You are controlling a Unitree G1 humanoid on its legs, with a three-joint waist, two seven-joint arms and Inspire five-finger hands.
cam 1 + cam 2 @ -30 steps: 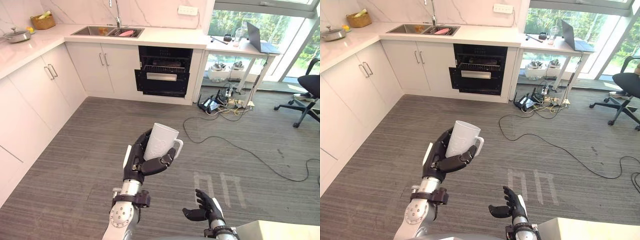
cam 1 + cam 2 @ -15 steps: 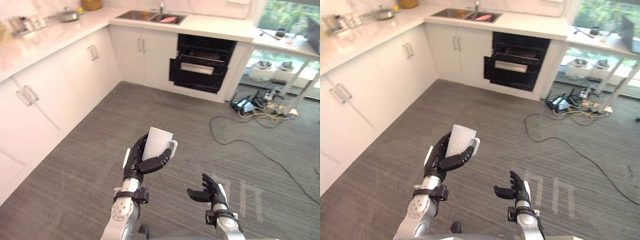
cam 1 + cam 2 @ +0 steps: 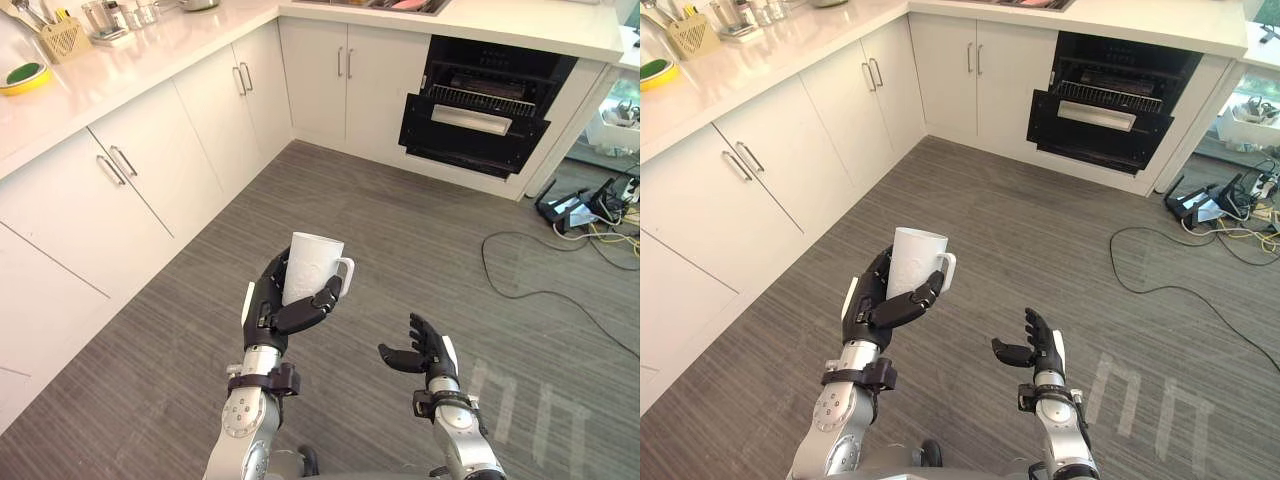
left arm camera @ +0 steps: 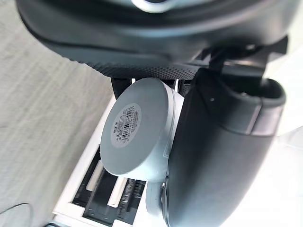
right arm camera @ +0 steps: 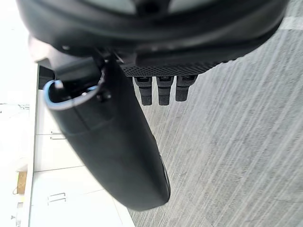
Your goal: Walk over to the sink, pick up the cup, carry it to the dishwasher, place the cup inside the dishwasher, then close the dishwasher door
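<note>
We carry the cup (image 3: 312, 262) upright in our left hand (image 3: 265, 310), fingers and thumb wrapped round its body for a steady walk to the part-open dishwasher (image 3: 485, 110), well ahead, while our right hand (image 3: 425, 352) hangs empty, fingers loosely spread.

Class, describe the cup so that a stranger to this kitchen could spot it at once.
Start at the grey floor before the white cabinets. Above it, the left hand is curled round the cup: plain white, upright, its handle towards the open right hand, which holds nothing.
</note>
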